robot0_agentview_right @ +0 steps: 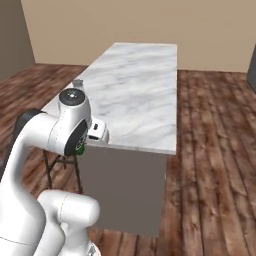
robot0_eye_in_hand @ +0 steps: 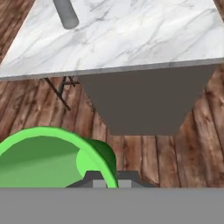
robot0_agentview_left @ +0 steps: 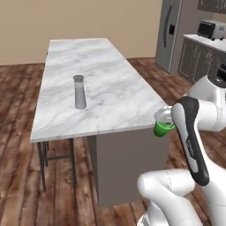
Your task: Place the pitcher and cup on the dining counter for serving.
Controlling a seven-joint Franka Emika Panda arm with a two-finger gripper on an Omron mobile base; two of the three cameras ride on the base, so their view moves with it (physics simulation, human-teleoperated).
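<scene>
The pitcher [robot0_agentview_left: 79,92], a tall grey cylinder with a round lid, stands upright on the left half of the dining counter [robot0_agentview_left: 119,84]; its base also shows on the dining counter [robot0_eye_in_hand: 144,35] as the pitcher [robot0_eye_in_hand: 65,14]. The green cup [robot0_agentview_left: 162,129] hangs in the air just off the counter's near right corner, at about the height of the top. My gripper [robot0_eye_in_hand: 109,183] is shut on the rim of the cup [robot0_eye_in_hand: 43,157], whose open mouth faces the camera. In the right base view my arm hides most of the cup [robot0_agentview_right: 80,148] and most of the pitcher [robot0_agentview_right: 77,84].
Under the counter is a dark grey panel [robot0_agentview_left: 128,163], with thin dark legs [robot0_agentview_left: 43,161] at the left. A steel fridge [robot0_agentview_left: 170,31] and dark cabinets with a toaster oven [robot0_agentview_left: 211,28] stand at the far right. Wooden floor surrounds the island.
</scene>
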